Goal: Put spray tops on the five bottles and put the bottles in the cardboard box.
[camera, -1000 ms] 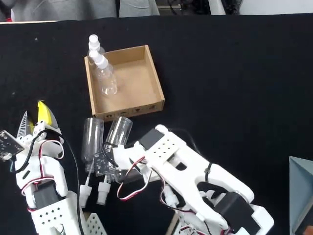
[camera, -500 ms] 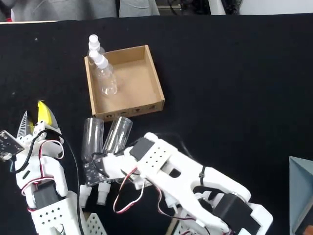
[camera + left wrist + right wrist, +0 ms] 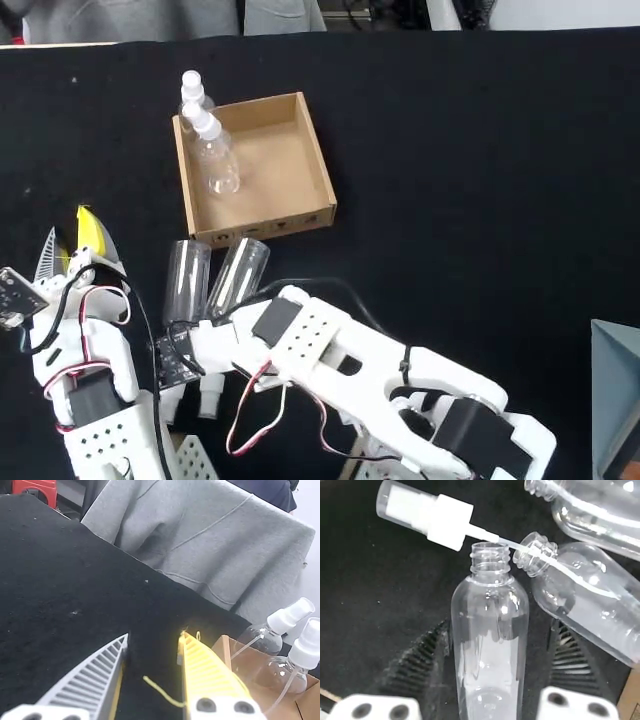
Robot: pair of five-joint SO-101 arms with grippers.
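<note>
The cardboard box (image 3: 300,165) stands at mid-table with a spray-topped bottle (image 3: 215,155) inside it; a second topped bottle (image 3: 190,90) rises at its far left corner. Two clear uncapped bottles (image 3: 185,282) (image 3: 238,275) lie in front of the box. My right gripper (image 3: 175,360) is over their neck ends; its wrist view shows it (image 3: 497,655) open around an uncapped bottle (image 3: 490,630), with small gaps at both sides. A loose spray top (image 3: 425,512) lies with its tube in a neighbouring bottle's (image 3: 585,605) neck. My left gripper (image 3: 67,225) stands open at the left.
Two white spray tops (image 3: 210,398) (image 3: 172,395) lie near the front edge under the right arm. A third lying bottle (image 3: 592,505) sits beyond the others. A grey-blue container corner (image 3: 615,380) shows at the right edge. The table's right half is bare black cloth.
My right arm has swung left and toward the front edge, bringing its gripper from beside the lying bottles to their neck ends. The left arm has stayed still.
</note>
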